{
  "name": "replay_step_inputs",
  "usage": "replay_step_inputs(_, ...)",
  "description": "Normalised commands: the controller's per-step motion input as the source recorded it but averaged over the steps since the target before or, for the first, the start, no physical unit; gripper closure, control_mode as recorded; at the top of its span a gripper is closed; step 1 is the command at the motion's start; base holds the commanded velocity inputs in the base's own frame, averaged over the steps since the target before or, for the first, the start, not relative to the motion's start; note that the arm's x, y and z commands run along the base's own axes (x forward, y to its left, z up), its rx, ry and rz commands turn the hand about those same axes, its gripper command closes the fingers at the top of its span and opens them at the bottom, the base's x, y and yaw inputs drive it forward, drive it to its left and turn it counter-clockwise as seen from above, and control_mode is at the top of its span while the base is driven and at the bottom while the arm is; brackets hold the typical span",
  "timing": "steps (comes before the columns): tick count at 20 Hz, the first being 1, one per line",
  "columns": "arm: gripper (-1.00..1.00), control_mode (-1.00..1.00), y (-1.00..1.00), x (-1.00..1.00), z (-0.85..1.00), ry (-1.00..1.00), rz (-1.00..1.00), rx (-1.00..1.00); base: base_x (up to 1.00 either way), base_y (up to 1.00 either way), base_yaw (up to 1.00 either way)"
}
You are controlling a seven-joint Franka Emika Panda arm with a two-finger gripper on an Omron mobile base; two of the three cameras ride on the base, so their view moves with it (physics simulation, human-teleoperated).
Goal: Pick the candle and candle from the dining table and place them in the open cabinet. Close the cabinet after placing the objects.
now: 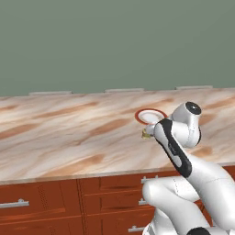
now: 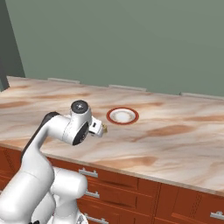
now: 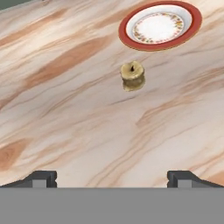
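We see a round plate (image 3: 159,26) with a red rim, a white centre and a ring of small floral specks lying flat on the marble surface; it also appears in the left base view (image 1: 149,115) and the right base view (image 2: 122,116). Behind the marble surface we note a plain grey-green wall (image 2: 131,39), with low pale grey strips (image 1: 124,90) along its foot. At the left edge of the right base view we see a darker grey vertical panel (image 2: 8,43).
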Motion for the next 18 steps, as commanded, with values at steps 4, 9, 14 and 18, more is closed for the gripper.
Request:
replay_step_inputs(4, -1.00, -1.00, 0.00, 0.13, -0.01, 0.02, 0.00, -0.03, 0.00, 0.00, 0.00)
replay_step_inputs(9, -1.00, -1.00, 0.00, 0.01, -0.18, 0.00, 0.00, -0.08, 0.00, 0.00, 0.00)
replay_step_inputs(14, -1.00, -1.00, 0.00, 0.00, -0.33, -0.01, 0.03, -0.12, 0.00, 0.00, 0.00)
replay_step_inputs(18, -1.00, -1.00, 0.00, 0.06, -0.21, -0.04, 0.06, -0.08, 0.00, 0.00, 0.00)
